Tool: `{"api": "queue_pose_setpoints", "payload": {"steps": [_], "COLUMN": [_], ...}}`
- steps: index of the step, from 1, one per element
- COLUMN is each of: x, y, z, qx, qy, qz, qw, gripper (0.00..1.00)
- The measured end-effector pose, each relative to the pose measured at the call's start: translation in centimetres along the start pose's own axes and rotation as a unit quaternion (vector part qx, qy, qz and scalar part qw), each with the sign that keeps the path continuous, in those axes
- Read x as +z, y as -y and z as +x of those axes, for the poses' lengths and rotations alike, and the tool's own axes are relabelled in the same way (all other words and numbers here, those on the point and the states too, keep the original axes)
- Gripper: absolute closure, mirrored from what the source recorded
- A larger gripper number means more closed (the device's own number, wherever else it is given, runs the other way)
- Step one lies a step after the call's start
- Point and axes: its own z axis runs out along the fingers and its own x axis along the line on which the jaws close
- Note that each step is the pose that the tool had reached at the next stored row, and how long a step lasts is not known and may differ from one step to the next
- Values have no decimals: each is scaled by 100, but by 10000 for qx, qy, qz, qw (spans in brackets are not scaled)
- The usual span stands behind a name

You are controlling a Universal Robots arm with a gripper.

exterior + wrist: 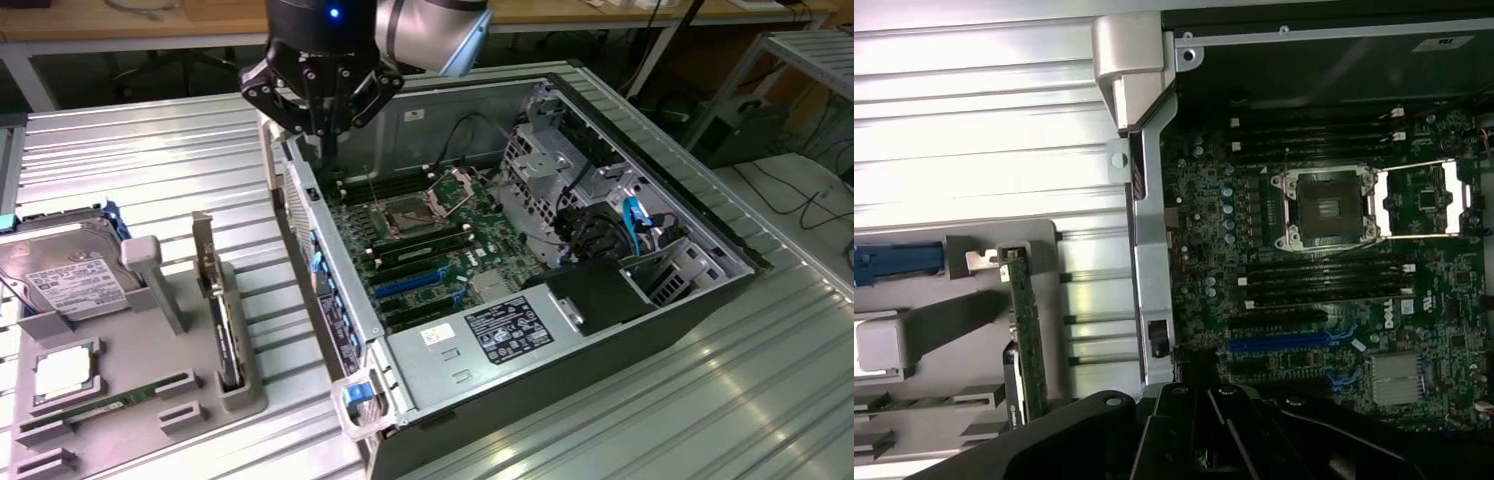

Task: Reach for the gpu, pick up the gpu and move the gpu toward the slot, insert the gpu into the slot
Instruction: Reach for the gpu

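Observation:
The gpu [222, 322] stands on edge in a grey holder [160, 350] at the exterior view's left, its silver bracket [203, 250] pointing up. In the wrist view the gpu [1028, 335] shows as a thin green-edged card. My gripper [320, 130] hangs shut and holds nothing, above the left wall of the open computer case [694, 225], up and to the exterior view's right of the gpu. The gripper [1204, 425] shows as dark fingers above the motherboard's edge. The blue slot [407, 285] lies on the motherboard [441, 240]; the wrist view has the slot [1279, 345] too.
A silver hard drive [67, 280] with a white label, a processor chip [60, 372] and a green memory stick [80, 410] sit in the same grey holder. Cables and a drive cage [561, 170] crowd the case's far side. Everything rests on a ribbed metal table [147, 160].

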Motion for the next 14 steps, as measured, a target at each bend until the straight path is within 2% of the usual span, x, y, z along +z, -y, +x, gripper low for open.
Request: {"api": "queue_pose_setpoints", "payload": {"steps": [14], "x": [-4], "y": [44], "z": [121], "qx": [0], "qy": [-2], "qz": [0], "qw": [10000], "gripper": [89]}}
